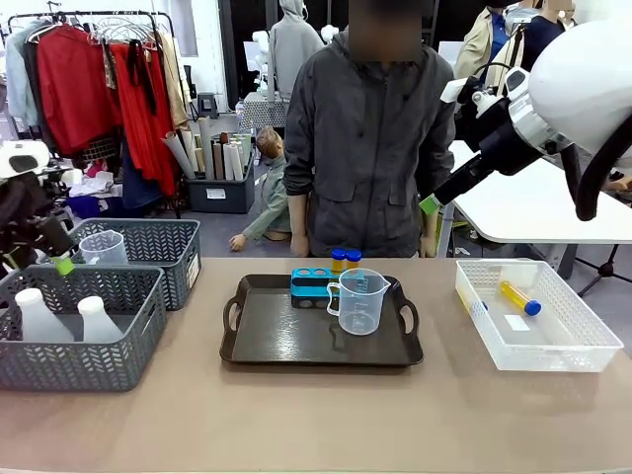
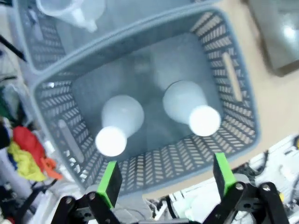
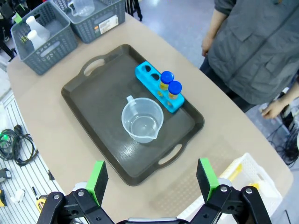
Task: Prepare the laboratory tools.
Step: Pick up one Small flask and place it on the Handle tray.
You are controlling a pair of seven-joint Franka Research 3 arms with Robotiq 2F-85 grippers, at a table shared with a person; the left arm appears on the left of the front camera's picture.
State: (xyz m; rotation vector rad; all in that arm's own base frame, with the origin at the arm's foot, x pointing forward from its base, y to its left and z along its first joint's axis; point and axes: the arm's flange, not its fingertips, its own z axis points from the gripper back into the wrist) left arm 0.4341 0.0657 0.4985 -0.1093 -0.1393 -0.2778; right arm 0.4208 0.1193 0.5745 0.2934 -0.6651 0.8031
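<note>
Centrally, on the black tray (image 1: 276, 341), one measuring beaker (image 1: 360, 301) stands in front of the blue tube rack (image 1: 310, 286), hiding part of it. Two blue-capped tubes (image 3: 167, 79) sit in the rack, and two more tubes lie in the white basket (image 1: 583, 346). Two conical flasks (image 2: 187, 109) stand in the near grey basket (image 2: 233, 88); a second beaker (image 1: 103, 247) sits half hidden in the far grey basket (image 1: 168, 242). Left tool (image 2: 164, 167) hangs over the flasks, jaws apart; right tool (image 3: 151, 170), high over the worktop (image 1: 316, 415), is likewise apart.

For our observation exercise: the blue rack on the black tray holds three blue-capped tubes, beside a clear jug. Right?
No. The blue rack on the black tray holds two blue-capped tubes, not three, beside the clear jug; the right wrist view shows it.
</note>
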